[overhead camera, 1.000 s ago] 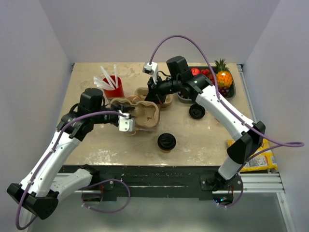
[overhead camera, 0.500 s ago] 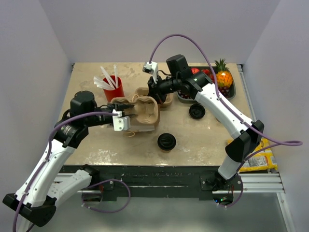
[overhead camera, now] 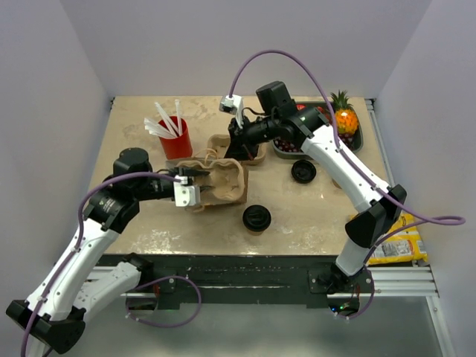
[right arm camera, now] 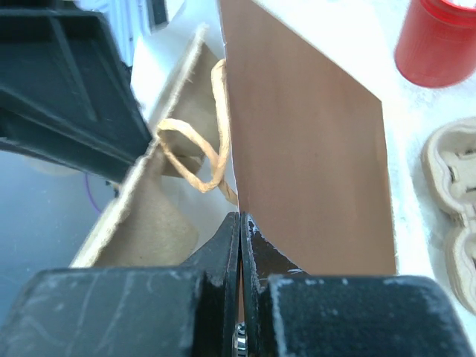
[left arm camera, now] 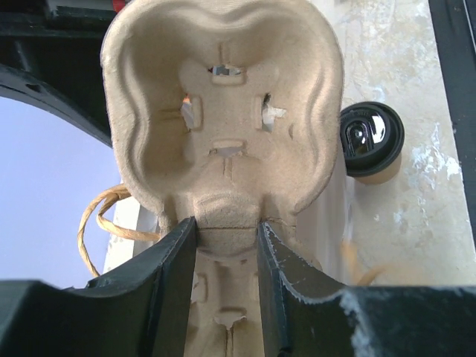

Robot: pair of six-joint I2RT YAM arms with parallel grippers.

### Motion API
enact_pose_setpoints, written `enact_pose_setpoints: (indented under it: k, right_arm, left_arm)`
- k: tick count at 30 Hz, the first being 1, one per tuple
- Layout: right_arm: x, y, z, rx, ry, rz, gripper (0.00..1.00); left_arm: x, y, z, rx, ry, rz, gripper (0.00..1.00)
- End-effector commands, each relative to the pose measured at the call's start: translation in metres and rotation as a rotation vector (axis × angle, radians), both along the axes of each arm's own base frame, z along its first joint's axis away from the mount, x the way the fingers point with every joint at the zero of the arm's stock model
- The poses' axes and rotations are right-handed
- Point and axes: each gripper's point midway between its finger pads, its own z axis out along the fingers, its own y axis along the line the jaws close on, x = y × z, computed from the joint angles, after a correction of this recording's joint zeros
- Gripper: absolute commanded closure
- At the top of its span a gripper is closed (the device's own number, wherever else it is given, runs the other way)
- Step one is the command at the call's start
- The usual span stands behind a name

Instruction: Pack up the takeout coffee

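cup carrier [left arm camera: 223, 111]: matt, fibrous moulded pulp
bag [right arm camera: 305, 149]: smooth, matt brown paper
takeout coffee lid [left arm camera: 370, 135]: glossy black plastic
desk [left arm camera: 416, 44]: mottled, scuffed, matt

Takeout coffee [overhead camera: 256, 218] front-ctr — carrier [overhead camera: 225, 182] behind-left, bag [overhead camera: 219, 143] under carrier, loose lid [overhead camera: 303, 171] right.

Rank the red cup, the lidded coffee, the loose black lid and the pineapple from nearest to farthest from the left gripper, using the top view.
1. Red cup, just behind the left gripper, back left.
2. Takeout coffee, to its right, nearer the front edge.
3. Loose black lid, farther right, mid-table.
4. Pineapple, at the back right corner.
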Motion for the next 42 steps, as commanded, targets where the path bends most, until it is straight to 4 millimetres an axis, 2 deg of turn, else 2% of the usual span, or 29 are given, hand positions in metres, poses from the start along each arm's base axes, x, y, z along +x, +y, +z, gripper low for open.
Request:
enact_pose_setpoints:
  k: [1, 3, 10, 15, 19, 25, 32, 37, 38, 39, 40, 42]
  right_arm:
    - [-0.012, 0.000, 0.020, 0.035, -0.022, 0.092, 1.00]
    - [-0.017, -0.002, 0.016, 0.015, -0.007, 0.115, 1.00]
    - [-0.019, -0.007, 0.008, -0.025, -0.014, 0.140, 1.00]
    - [-0.022, -0.015, -0.010, -0.085, -0.017, 0.178, 1.00]
    - [-0.027, -0.017, -0.015, -0.107, 0.016, 0.209, 1.00]
    - [-0.023, -0.016, -0.022, -0.125, 0.005, 0.223, 1.00]
    - [-0.017, -0.016, -0.023, -0.133, -0.015, 0.216, 1.00]
    - [-0.008, -0.010, -0.009, -0.108, -0.030, 0.162, 1.00]
    - [-0.001, -0.005, -0.003, -0.088, -0.049, 0.137, 0.97]
    - [0.004, -0.004, 0.002, -0.086, -0.063, 0.104, 0.90]
    - [0.007, -0.002, 0.005, -0.075, -0.043, 0.073, 0.74]
    - [0.010, 0.002, 0.014, -0.054, -0.056, 0.058, 0.62]
  left_arm:
    - [-0.011, -0.005, 0.008, -0.086, -0.082, -0.044, 1.00]
    - [-0.010, -0.006, 0.011, -0.117, -0.096, -0.038, 1.00]
    - [-0.015, -0.011, -0.004, -0.131, 0.015, -0.057, 1.00]
    - [-0.017, -0.007, -0.016, -0.157, 0.087, -0.015, 1.00]
    - [-0.014, 0.002, -0.028, -0.146, 0.130, 0.048, 1.00]
    - [-0.016, 0.011, -0.025, -0.152, 0.115, 0.085, 1.00]
    - [-0.019, 0.013, -0.026, -0.139, 0.125, 0.085, 1.00]
    - [-0.013, 0.016, -0.020, -0.135, 0.132, 0.130, 1.00]
    - [-0.013, 0.016, -0.021, -0.134, 0.151, 0.134, 1.00]
    - [-0.013, 0.015, -0.020, -0.136, 0.158, 0.131, 1.00]
    - [-0.015, 0.014, -0.019, -0.139, 0.165, 0.121, 1.00]
    - [-0.016, 0.013, -0.019, -0.145, 0.177, 0.115, 1.00]
